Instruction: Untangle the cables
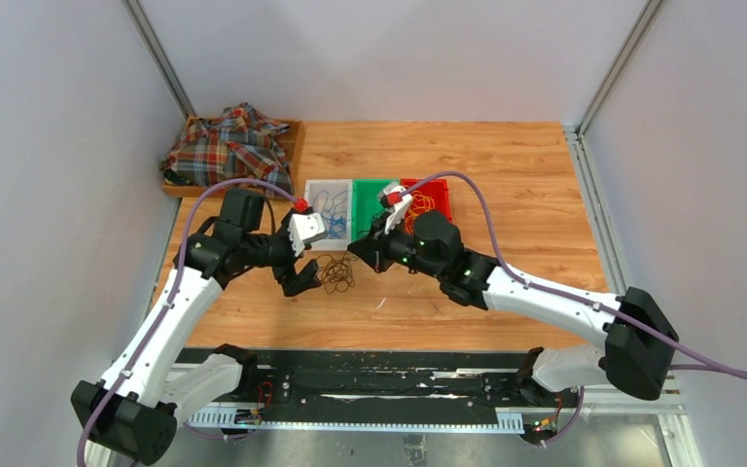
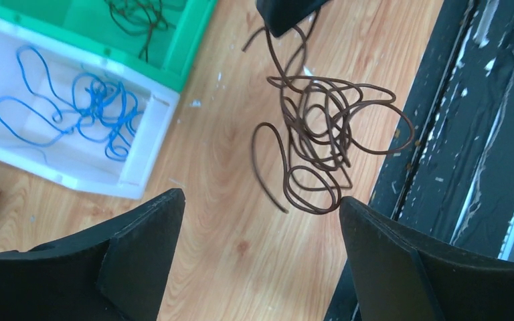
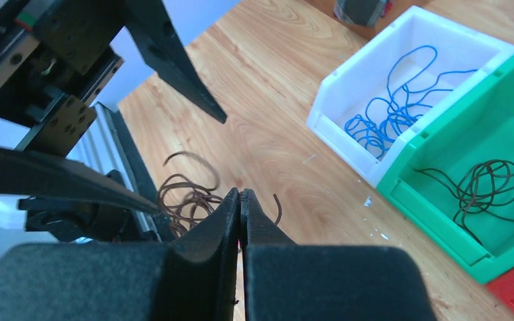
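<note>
I'm looking at a wooden table (image 1: 506, 165) closed in by grey panels (image 1: 49, 195) on three sides. Three bins sit in a row at mid-table, touching: a white bin (image 1: 308, 209) on the left, a green bin (image 1: 368, 199) in the middle and a red bin (image 1: 446, 199) on the right. In the far left corner a plaid cloth (image 1: 224, 146) lies crumpled over a wooden tray (image 1: 290, 136), hiding most of it. A black rail (image 1: 379, 375) runs along the near edge. I can see small white flecks (image 2: 194, 103) on the wood near the bins.
</note>
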